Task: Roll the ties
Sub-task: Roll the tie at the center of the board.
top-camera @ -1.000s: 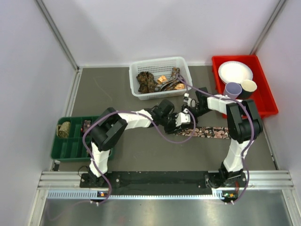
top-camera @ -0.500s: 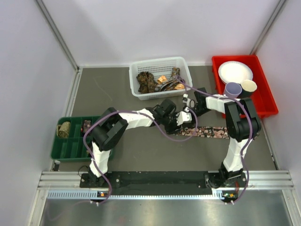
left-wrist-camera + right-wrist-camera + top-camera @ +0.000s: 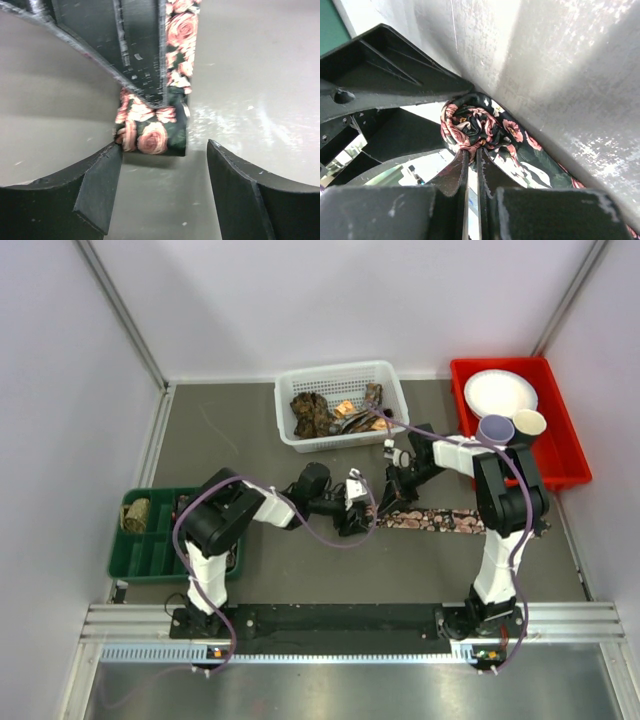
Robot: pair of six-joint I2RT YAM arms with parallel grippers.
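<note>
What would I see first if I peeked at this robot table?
Your eye lands on the rose-patterned tie lying in the middle of the table, its end rolled into a little coil. The right tool is pinched shut on that coil, while the left tool stands open right in front of it. After that, the bright red tray at the back right pops out.
</note>
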